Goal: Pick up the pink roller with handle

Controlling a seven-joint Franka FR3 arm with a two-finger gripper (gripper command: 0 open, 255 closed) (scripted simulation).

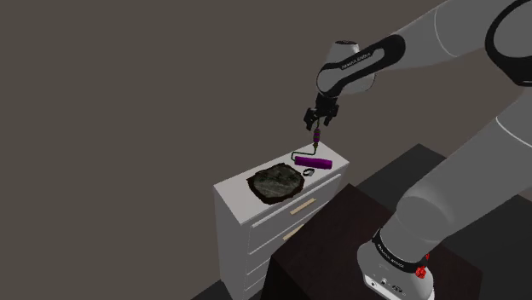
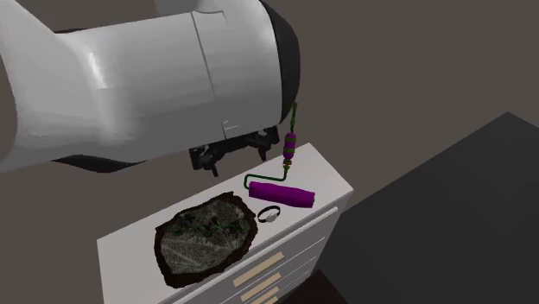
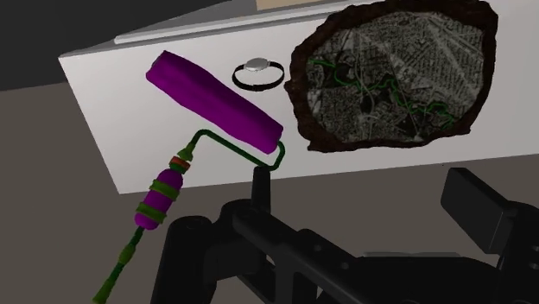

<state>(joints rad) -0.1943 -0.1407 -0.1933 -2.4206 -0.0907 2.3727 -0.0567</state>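
The roller [image 1: 313, 161] has a purple cylinder, a green wire frame and a purple-and-green handle. It lies at one end of the white dresser top [image 1: 232, 186], with the handle [image 2: 289, 147] sticking out past the top's edge. My black gripper [image 1: 317, 125] hovers just above the handle end. In the wrist view the gripper [image 3: 363, 186] is open. The handle [image 3: 158, 200] lies outside the fingers [image 3: 259, 183], beside one of them and touching neither. Nothing sits between the fingers. In the second exterior view the gripper [image 2: 231, 154] hangs under the white arm, next to the roller [image 2: 283, 193].
A dark, rough-rimmed slab with a grey-green pattern [image 1: 274, 182] covers the middle of the dresser top. A small black wristwatch [image 3: 257, 71] lies between the slab and the roller cylinder. Drawer fronts [image 1: 264, 234] face the dark stand [image 1: 341, 247].
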